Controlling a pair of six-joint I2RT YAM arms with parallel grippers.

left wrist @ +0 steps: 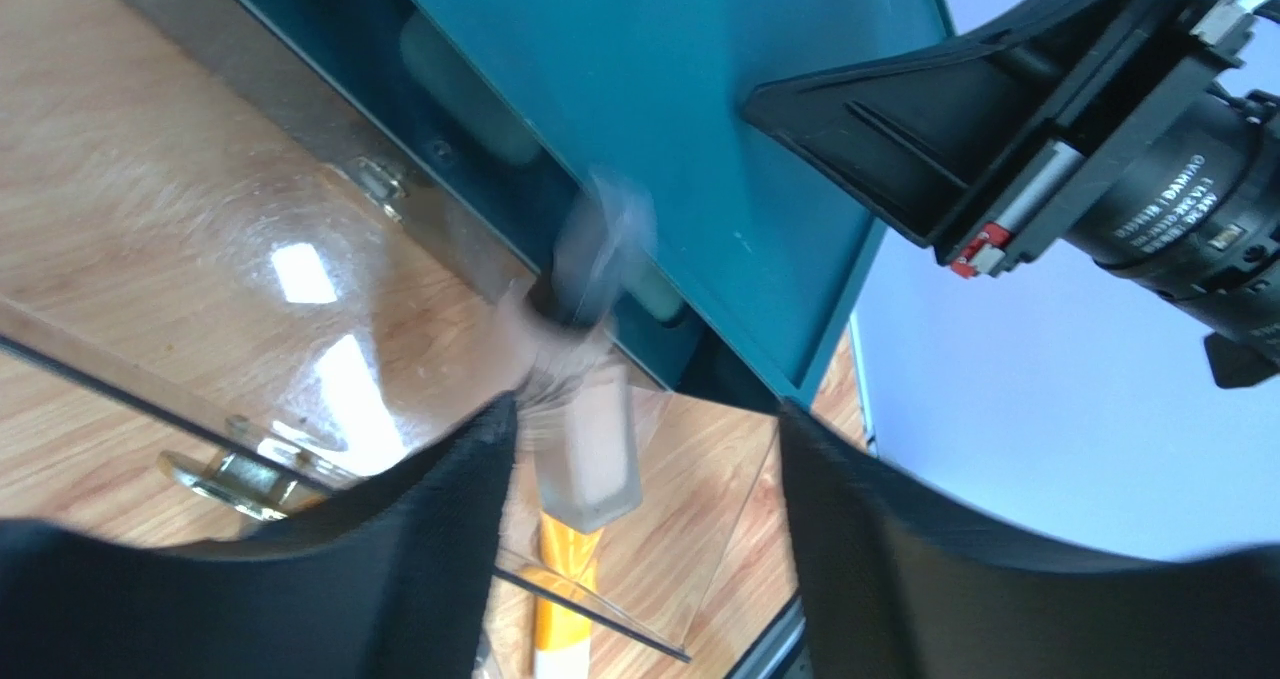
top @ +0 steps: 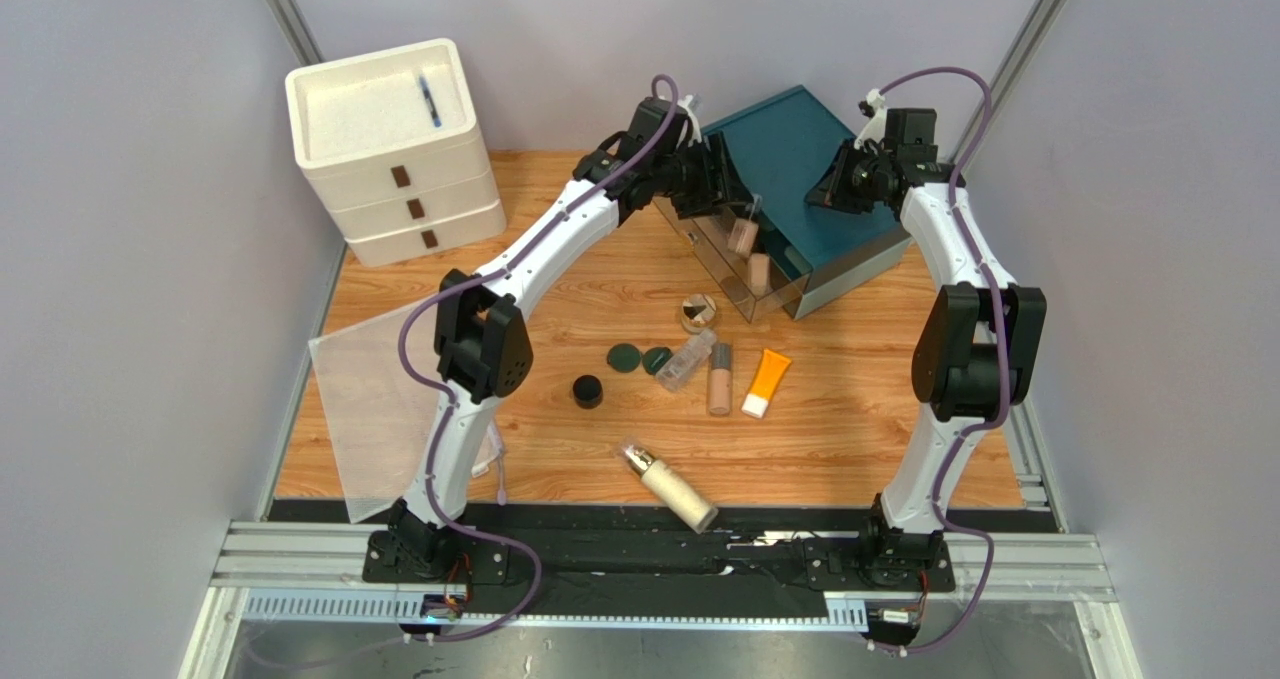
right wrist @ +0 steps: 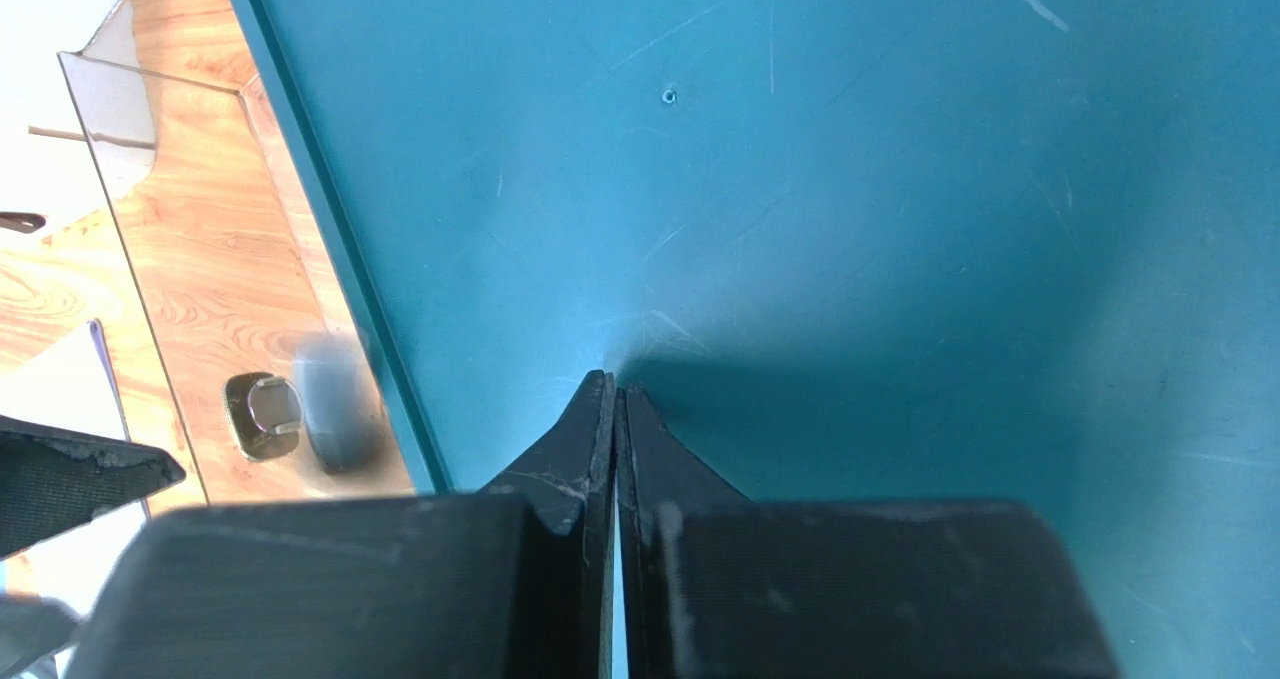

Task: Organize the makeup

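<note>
Left gripper [left wrist: 646, 417], wide open, is straddling a bottle [left wrist: 583, 439], which, unsupported, may topple; right gripper [right wrist: 613, 390], closed empty, is pressing the organizer [right wrist: 902, 184]

Wooden table [top: 887, 454] with scattered makeup [top: 720, 381]

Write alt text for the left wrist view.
A beige bottle with a dark cap sits between the open fingers of the left gripper, in front of a teal box. An orange tube lies on the table behind it. The shut right gripper touches the box.
</note>
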